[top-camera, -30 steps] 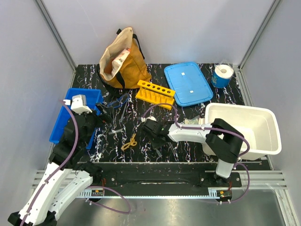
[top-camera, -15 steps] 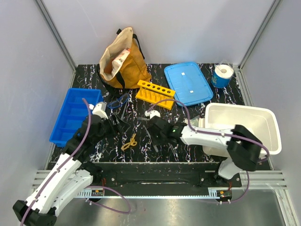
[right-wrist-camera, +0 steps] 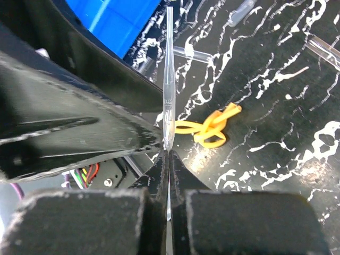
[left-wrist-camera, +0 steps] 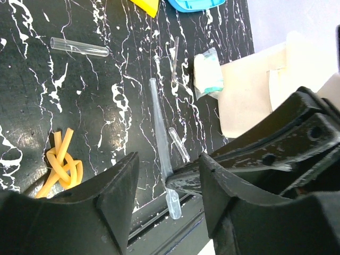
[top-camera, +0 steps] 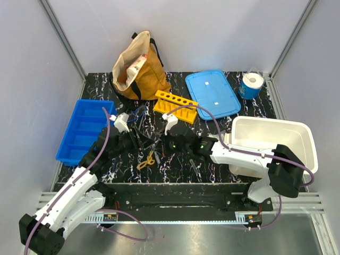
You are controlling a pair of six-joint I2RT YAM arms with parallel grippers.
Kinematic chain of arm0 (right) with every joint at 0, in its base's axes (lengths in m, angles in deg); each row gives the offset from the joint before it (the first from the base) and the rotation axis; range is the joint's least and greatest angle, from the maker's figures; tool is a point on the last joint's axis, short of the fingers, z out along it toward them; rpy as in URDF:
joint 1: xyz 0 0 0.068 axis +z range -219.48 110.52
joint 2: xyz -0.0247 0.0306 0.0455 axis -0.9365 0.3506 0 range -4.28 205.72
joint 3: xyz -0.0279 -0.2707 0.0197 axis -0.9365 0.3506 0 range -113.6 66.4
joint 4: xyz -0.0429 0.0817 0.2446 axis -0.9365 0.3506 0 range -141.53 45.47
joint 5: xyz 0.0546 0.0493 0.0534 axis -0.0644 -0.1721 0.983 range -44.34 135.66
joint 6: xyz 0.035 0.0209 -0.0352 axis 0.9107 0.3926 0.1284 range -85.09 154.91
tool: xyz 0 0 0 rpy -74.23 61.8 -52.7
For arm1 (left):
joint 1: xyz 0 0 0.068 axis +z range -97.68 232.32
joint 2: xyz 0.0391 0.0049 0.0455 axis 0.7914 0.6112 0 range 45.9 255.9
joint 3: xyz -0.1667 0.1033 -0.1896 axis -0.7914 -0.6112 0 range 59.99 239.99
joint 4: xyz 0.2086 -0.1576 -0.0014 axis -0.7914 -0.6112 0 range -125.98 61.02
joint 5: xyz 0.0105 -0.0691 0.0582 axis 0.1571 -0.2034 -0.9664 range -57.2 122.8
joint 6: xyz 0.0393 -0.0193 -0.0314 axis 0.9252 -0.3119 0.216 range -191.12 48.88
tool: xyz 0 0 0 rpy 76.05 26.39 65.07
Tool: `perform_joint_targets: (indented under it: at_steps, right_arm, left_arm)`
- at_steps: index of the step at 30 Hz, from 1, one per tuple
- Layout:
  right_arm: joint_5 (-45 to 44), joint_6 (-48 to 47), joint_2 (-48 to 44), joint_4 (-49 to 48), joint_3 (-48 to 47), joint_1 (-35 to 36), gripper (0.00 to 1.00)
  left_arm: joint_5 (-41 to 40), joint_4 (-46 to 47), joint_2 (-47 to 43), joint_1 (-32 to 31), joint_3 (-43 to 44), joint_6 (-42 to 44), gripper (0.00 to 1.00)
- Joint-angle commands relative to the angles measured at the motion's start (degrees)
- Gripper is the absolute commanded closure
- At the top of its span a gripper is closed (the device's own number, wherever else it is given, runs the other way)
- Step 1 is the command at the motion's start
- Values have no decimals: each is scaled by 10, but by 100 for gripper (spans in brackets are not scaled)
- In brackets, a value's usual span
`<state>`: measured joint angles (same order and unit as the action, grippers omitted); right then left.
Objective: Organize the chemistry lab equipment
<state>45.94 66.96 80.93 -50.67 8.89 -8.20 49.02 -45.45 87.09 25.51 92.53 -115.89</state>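
My right gripper (top-camera: 158,143) (right-wrist-camera: 169,152) is shut on a thin clear pipette (right-wrist-camera: 169,79), gripping it near the bulb end. My left gripper (top-camera: 140,139) (left-wrist-camera: 167,175) is open, its jaws on either side of the pipette (left-wrist-camera: 159,127) and of the right fingertip without touching them. The yellow looped piece (top-camera: 146,159) (left-wrist-camera: 62,162) (right-wrist-camera: 211,127) lies on the table below both grippers. Loose clear tubes (left-wrist-camera: 79,47) (right-wrist-camera: 321,50) lie on the black table. The goggles (top-camera: 135,113) lie by the rack. A pale green glove (left-wrist-camera: 208,74) lies beside the white tub.
A blue compartment tray (top-camera: 85,130) is at the left, a yellow tube rack (top-camera: 175,105) at the middle back, and a blue lid (top-camera: 212,94) behind it. The white tub (top-camera: 276,143) is at the right. The tan bag (top-camera: 138,66) and paper roll (top-camera: 251,84) stand at the back.
My left arm swung from over the blue tray rightward to mid-table. My right gripper moved left and up with the pipette, bringing it between the left jaws.
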Motion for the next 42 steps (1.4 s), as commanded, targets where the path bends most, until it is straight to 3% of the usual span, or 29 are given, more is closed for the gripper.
perform_joint_targets:
  at_steps: [1,8,12,14,16,17,21,24,28,31,39,42]
  right_arm:
    - [11,21,-28,-64,5,4,100]
    - [25,22,-15,-65,2,4,100]
    - [24,23,-11,-66,4,4,100]
    - [22,22,-11,-68,6,4,100]
    - [21,20,-10,-69,7,4,100]
    - [20,20,-11,-69,7,4,98]
    - [3,26,-28,-54,15,4,80]
    - [-17,32,-60,-52,41,4,62]
    - [-17,35,-108,-57,82,4,37]
    - [-15,34,-140,-51,110,4,27]
    - [-6,32,-196,-39,159,4,25]
    - [-4,30,-204,-35,166,4,25]
  left_arm:
    - [-4,28,-1,-1,-13,-13,50]
    - [-1,58,15,-1,-28,-31,64]
    - [1,62,18,-1,-26,-34,81]
    - [6,65,21,-1,-26,-37,83]
    - [11,72,26,0,-27,-43,93]
    - [13,72,28,0,-27,-44,99]
    - [-26,32,37,5,9,-32,100]
    - [-101,-34,54,27,67,-10,100]
    - [-217,-106,87,99,147,15,100]
    - [-290,-144,106,172,190,17,100]
    - [-382,-183,158,378,207,6,100]
    - [-348,-197,185,462,200,-28,100]
